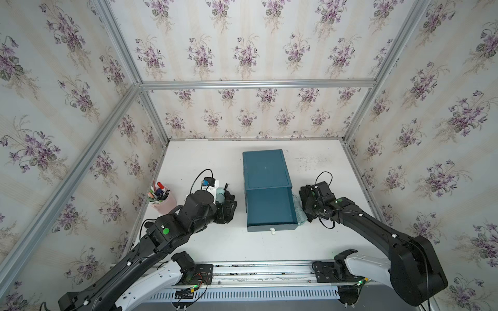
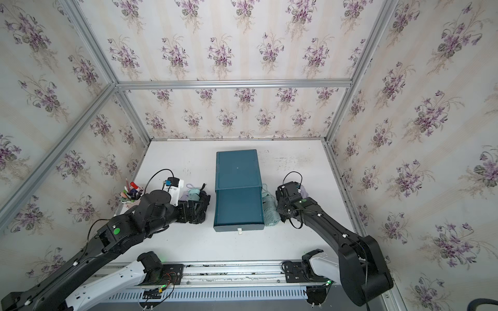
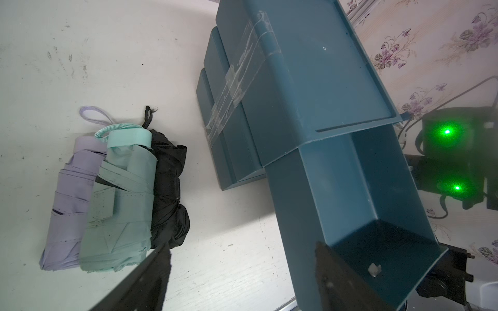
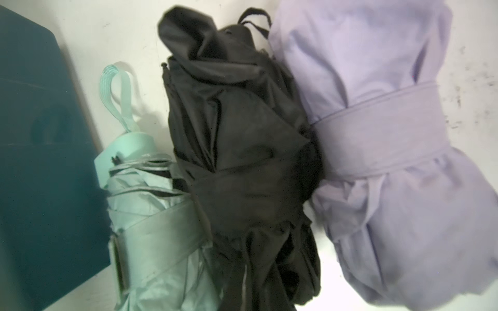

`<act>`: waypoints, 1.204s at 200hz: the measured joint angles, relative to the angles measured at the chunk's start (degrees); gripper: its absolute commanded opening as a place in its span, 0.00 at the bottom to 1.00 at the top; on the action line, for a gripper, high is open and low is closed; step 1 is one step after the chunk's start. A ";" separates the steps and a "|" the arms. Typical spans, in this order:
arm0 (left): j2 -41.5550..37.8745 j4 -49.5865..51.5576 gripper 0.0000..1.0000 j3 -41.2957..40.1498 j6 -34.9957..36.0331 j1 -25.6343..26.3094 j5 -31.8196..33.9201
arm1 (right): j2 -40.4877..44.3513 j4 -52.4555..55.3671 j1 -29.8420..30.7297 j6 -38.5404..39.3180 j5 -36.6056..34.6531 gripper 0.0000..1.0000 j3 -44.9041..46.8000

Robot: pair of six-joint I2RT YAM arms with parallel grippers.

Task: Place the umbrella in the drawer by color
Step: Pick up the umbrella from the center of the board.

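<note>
A teal drawer cabinet stands mid-table with its top drawer pulled out and nothing in it. On its left lie a lilac umbrella, a mint umbrella and a black umbrella, all folded, side by side. My left gripper hovers open just in front of them, holding nothing. On the cabinet's right lie another mint umbrella, a black umbrella and a lilac umbrella. My right gripper is down on this black umbrella and shut into its folds. Its fingers are lost against the black fabric.
A pink cup of pens stands at the table's left edge, behind the left arm. A small white pull tab sticks out of the drawer's front. Papered walls on metal rails close in three sides.
</note>
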State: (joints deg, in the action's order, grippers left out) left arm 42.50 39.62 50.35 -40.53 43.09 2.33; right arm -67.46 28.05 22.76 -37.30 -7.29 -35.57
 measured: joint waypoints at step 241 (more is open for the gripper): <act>2.21 -31.23 1.00 0.83 -1.05 -0.09 -20.44 | 11.17 -13.16 36.30 4.46 18.36 0.00 -25.66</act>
State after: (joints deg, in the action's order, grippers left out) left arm 44.71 8.38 51.18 -41.58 43.00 -18.11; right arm -56.29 14.90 59.07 -32.84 11.07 -61.23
